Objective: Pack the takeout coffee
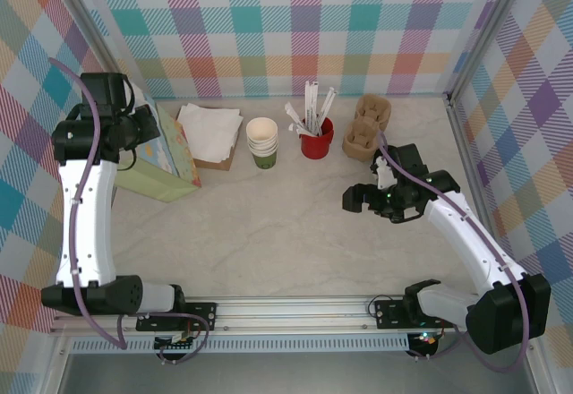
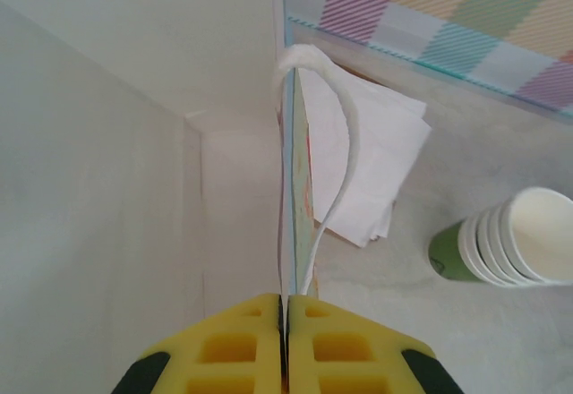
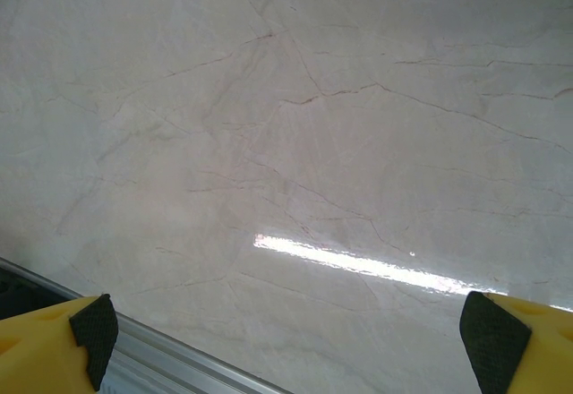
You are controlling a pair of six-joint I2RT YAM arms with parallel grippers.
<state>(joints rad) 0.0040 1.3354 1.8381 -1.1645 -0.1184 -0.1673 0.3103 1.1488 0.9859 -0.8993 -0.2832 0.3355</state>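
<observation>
Left wrist: left end effector (image 2: 285,327) tight on bag wall (image 2: 295,152) by napkins (image 2: 380,148); right end effector (image 3: 293,333) apart

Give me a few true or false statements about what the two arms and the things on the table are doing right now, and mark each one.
1. The left gripper is shut on the edge of the paper bag. True.
2. The right gripper is holding a cup. False: it is open over bare table and holds nothing.
3. The red cup has white stirrers standing in it. True.
4. The stack of paper cups stands to the right of the red cup. False: it stands to its left, between the napkins and the red cup.
</observation>
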